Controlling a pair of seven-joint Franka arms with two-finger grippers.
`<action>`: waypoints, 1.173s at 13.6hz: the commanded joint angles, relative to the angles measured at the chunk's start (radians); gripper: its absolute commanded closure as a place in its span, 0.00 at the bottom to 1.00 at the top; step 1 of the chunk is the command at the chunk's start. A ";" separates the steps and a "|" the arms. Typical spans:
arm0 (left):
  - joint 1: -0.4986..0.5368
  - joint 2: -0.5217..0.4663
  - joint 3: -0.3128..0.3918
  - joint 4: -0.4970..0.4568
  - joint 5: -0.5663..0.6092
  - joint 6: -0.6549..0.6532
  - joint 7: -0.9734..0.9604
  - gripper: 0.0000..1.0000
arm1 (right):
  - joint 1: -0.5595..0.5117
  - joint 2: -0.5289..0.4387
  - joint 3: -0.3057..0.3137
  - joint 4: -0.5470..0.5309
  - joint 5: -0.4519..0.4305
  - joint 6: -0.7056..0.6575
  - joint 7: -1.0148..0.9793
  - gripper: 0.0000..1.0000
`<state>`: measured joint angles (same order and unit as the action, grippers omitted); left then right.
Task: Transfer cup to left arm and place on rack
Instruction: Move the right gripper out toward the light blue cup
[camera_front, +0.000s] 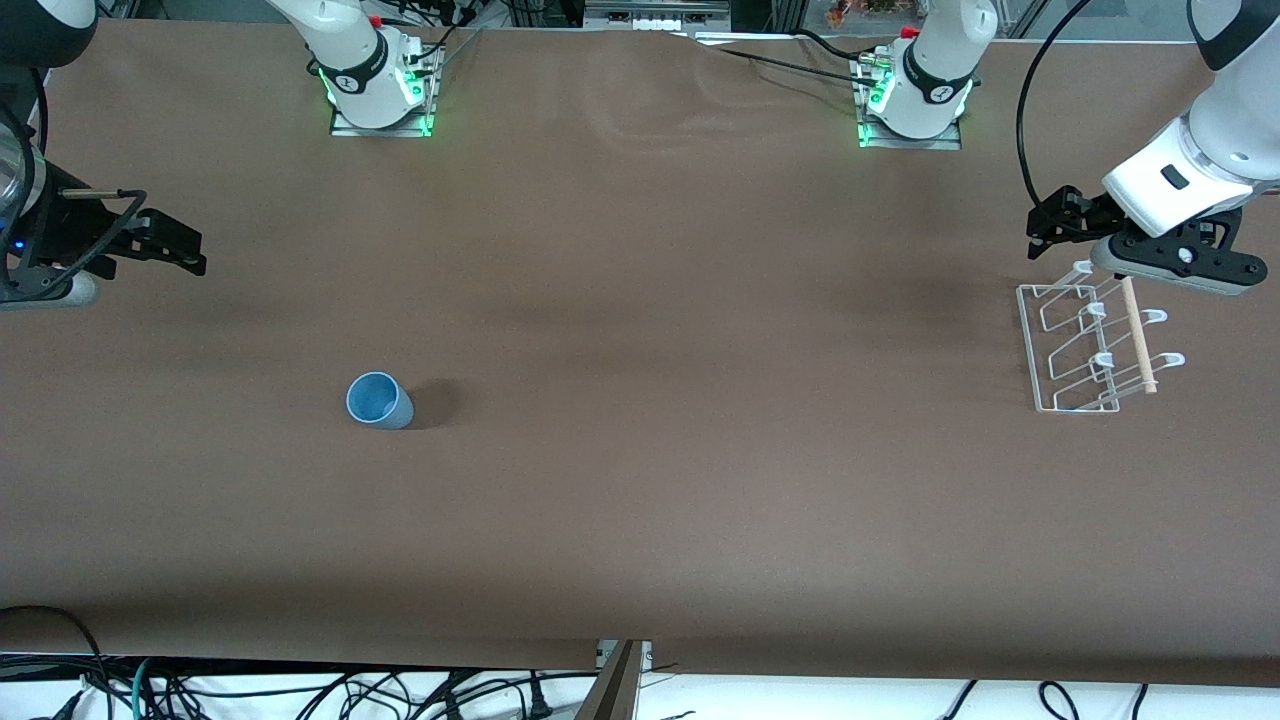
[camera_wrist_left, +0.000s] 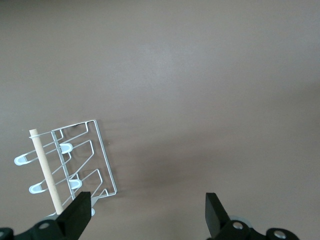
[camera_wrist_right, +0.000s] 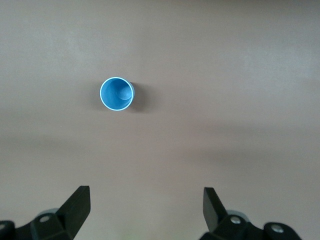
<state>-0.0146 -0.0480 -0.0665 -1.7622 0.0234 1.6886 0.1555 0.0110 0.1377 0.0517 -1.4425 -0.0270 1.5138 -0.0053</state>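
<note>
Front view: cup alone, both claws empty

Front view: the cup (camera_front: 379, 400) stands upright on the table (camera_front: 640, 500) toward the right arm's end, well apart from the rack (camera_front: 1092, 345).

Left wrist view: the left gripper (camera_wrist_left: 147, 212) hangs spread wide, empty, beside the rack (camera_wrist_left: 75, 160).

Right wrist view: the right gripper (camera_wrist_right: 146, 206) gapes empty above the cup (camera_wrist_right: 117, 94).
</note>
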 joint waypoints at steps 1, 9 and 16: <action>-0.001 -0.010 -0.009 0.016 -0.022 -0.015 -0.008 0.00 | -0.019 -0.006 0.019 -0.004 -0.008 0.009 -0.013 0.00; -0.001 -0.004 -0.010 0.021 -0.023 -0.017 -0.002 0.00 | -0.017 0.023 0.020 -0.004 -0.020 0.037 -0.015 0.00; -0.001 -0.003 -0.010 0.021 -0.022 -0.015 -0.005 0.00 | 0.026 0.150 0.020 -0.006 -0.065 0.124 -0.015 0.00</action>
<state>-0.0147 -0.0491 -0.0763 -1.7554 0.0233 1.6885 0.1555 0.0326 0.2415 0.0697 -1.4488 -0.0773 1.6160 -0.0059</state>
